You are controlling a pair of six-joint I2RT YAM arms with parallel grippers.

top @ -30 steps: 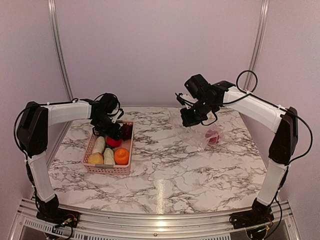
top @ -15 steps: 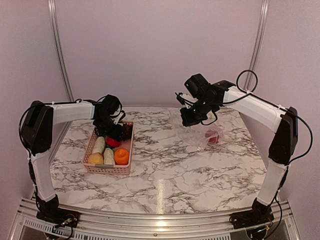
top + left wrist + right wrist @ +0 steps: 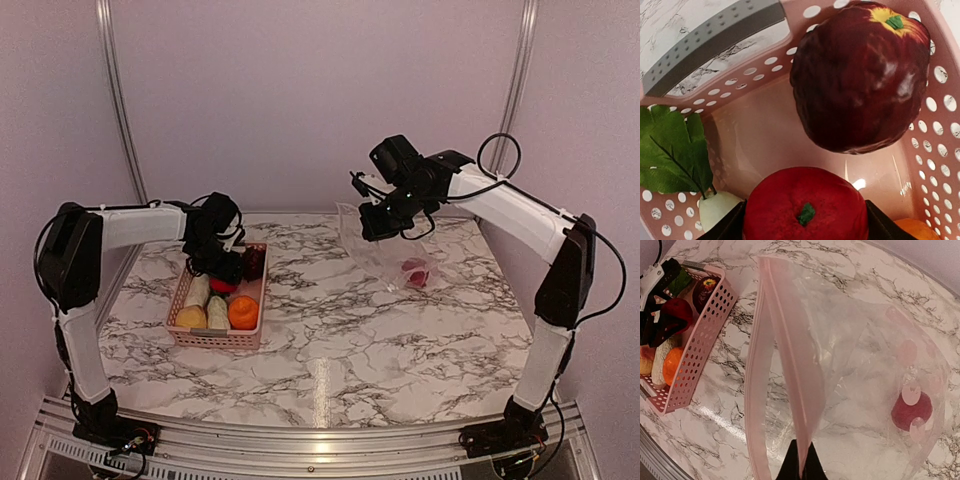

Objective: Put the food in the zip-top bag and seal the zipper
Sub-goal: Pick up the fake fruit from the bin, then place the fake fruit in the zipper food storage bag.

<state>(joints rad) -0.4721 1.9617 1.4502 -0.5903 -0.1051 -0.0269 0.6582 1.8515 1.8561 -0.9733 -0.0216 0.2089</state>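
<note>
Left claw [image 3: 225, 272] narrower, bag [image 3: 385, 262] higher.

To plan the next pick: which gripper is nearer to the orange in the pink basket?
Left. The left gripper is over the basket, just behind the orange; the right gripper is across the table, pinching the zip-top bag.

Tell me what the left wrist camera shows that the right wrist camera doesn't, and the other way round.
Left wrist only: the pink basket's bare floor and the green stem on the red round piece. Right wrist only: the zip-top bag held up by its mouth edge in the shut right pincer, with one red piece inside it. Both: the basket, the left pincer around that red round piece, the dark brown piece, the orange, green radish leaves and marble table.
</note>
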